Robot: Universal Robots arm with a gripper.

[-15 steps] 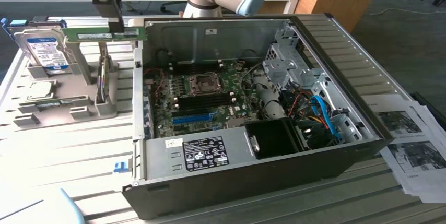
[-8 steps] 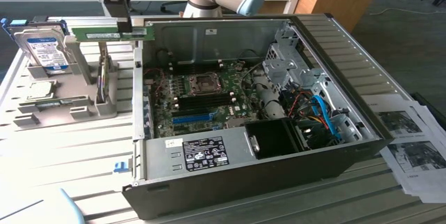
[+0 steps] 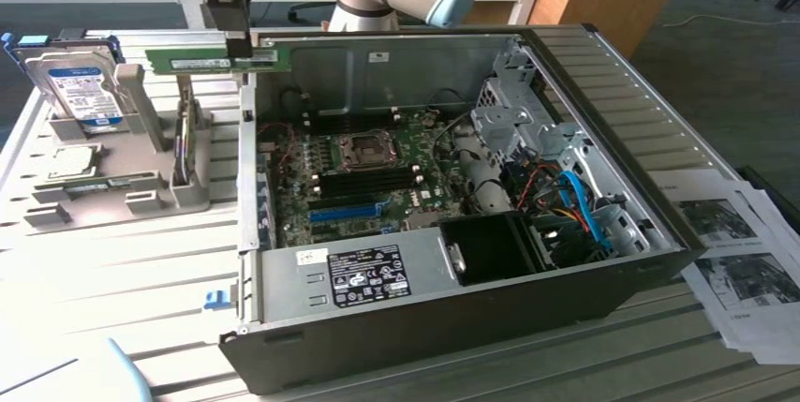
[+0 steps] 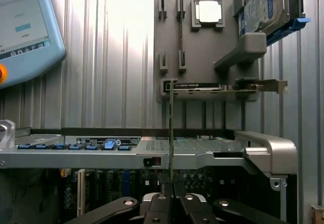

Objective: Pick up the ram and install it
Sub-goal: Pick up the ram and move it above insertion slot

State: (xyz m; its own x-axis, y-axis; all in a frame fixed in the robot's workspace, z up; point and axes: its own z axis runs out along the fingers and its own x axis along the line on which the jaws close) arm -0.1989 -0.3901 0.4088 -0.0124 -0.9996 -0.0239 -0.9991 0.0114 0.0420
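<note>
Currently the tool [image 3: 238, 49] is pinching the ram [image 3: 187, 63], its fingers pressed together on the thin green board. In the exterior view the ram hangs level in the air, clear of the table [image 3: 112, 280]. It sits just above the open computer case [image 3: 437, 308], at the top rim of the wall on the exterior view's left. Most of the stick's length reaches out from the tool toward the exterior view's left, and a short end pokes out on the other side, over the case.

In the wrist view the ram [image 4: 172, 123] appears edge-on as a narrow line running straight out from between the fingers of the tool [image 4: 171, 197]. Beyond it lies the rim of the case, and farther off the grey holder [image 4: 202, 47].

The holder [image 3: 125, 196] stands on the table beside the case, well below the ram. It carries the hard drive [image 3: 81, 88] upright and the square processor chip [image 4: 209, 11] lying flat. Inside the case the motherboard [image 3: 362, 172] lies exposed.
</note>
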